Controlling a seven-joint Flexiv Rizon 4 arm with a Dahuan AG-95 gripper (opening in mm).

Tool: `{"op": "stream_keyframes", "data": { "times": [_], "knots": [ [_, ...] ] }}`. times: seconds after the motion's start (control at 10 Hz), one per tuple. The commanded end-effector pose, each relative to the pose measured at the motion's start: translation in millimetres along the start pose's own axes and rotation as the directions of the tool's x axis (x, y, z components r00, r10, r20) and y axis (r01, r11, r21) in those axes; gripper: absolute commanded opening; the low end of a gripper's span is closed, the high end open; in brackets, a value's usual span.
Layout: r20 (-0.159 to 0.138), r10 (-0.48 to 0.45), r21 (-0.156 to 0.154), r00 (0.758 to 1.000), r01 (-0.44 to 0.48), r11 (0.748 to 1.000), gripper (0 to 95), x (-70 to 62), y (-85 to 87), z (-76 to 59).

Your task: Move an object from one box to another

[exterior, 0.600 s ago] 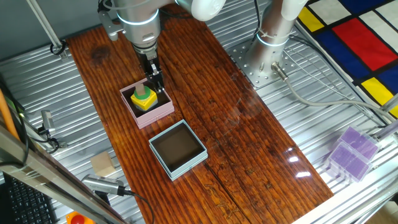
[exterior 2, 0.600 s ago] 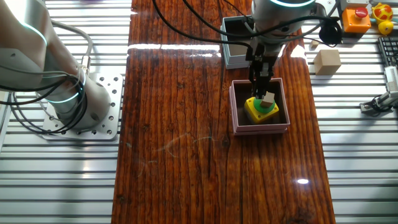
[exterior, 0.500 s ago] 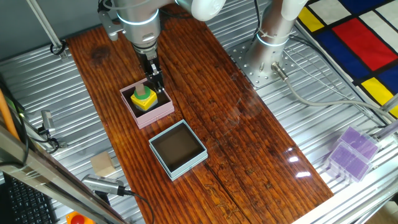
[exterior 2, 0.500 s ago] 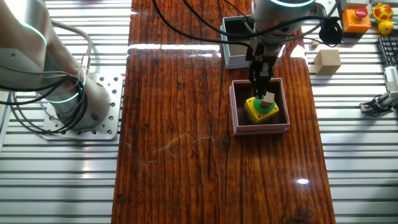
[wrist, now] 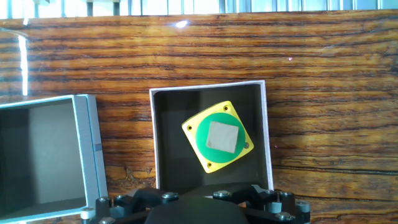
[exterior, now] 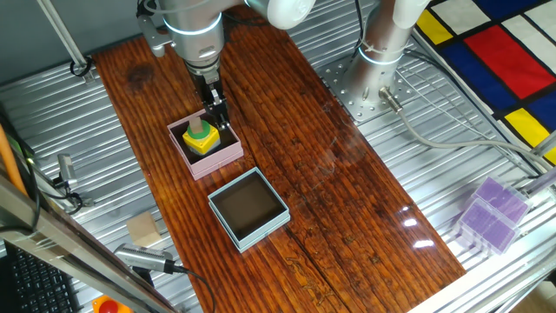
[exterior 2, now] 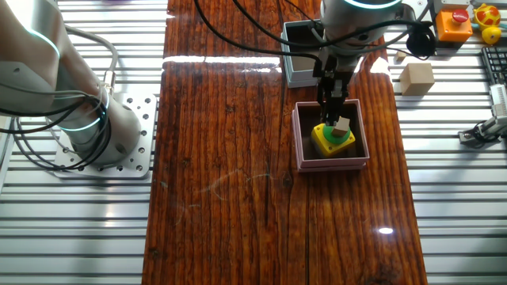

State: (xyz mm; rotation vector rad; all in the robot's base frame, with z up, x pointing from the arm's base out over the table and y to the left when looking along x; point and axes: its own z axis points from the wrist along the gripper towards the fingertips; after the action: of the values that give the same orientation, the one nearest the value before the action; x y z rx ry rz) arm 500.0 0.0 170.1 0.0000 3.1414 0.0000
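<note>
The pale pink box (exterior: 228,156) sits on the wooden table and holds a yellow square block (exterior: 201,139) with a green disc and a pale square top. The light blue box (exterior: 276,217) with dark lining stands empty just beside it. My gripper (exterior: 217,120) hangs over the pink box's far wall, a little above and beside the block, with its fingers wide open and nothing in them. In the other fixed view my gripper (exterior 2: 329,109) is above the block (exterior 2: 333,137), over the pink box (exterior 2: 333,163). The hand view shows the block (wrist: 219,137), the pink box (wrist: 268,137) and the blue box (wrist: 93,143); the fingertips are hidden.
A wooden cube (exterior: 143,230) lies on the metal slats off the table's edge, also seen in the other fixed view (exterior 2: 417,77). Purple clear boxes (exterior: 491,213) stand at the right. The arm's base (exterior: 373,78) is bolted beside the table. An orange button box (exterior 2: 453,20) sits nearby.
</note>
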Motion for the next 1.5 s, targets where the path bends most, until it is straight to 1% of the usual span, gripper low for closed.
{"op": "stream_keyframes", "data": {
  "times": [0.1, 0.2, 0.3, 0.5, 0.9, 1.4, 1.5],
  "knots": [
    [0.035, -0.325, -0.032, 0.945, 0.326, 0.945, 0.0, 0.9, 5.8, -7.3],
    [0.041, -0.345, -0.015, 0.938, 0.346, 0.938, 0.0, -1.3, 4.7, -10.9],
    [0.043, -0.346, -0.017, 0.937, 0.347, 0.938, 0.0, -1.4, 4.9, -10.8],
    [0.033, -0.352, -0.003, 0.936, 0.352, 0.936, 0.0, -1.5, 4.8, -10.7],
    [0.025, -0.33, -0.006, 0.944, 0.331, 0.944, 0.0, -1.6, 4.6, -10.4],
    [0.02, -0.334, -0.007, 0.942, 0.334, 0.942, 0.0, -1.7, 4.5, -10.1],
    [0.017, -0.348, -0.009, 0.937, 0.348, 0.937, 0.0, -1.9, 4.3, -9.8]
  ]
}}
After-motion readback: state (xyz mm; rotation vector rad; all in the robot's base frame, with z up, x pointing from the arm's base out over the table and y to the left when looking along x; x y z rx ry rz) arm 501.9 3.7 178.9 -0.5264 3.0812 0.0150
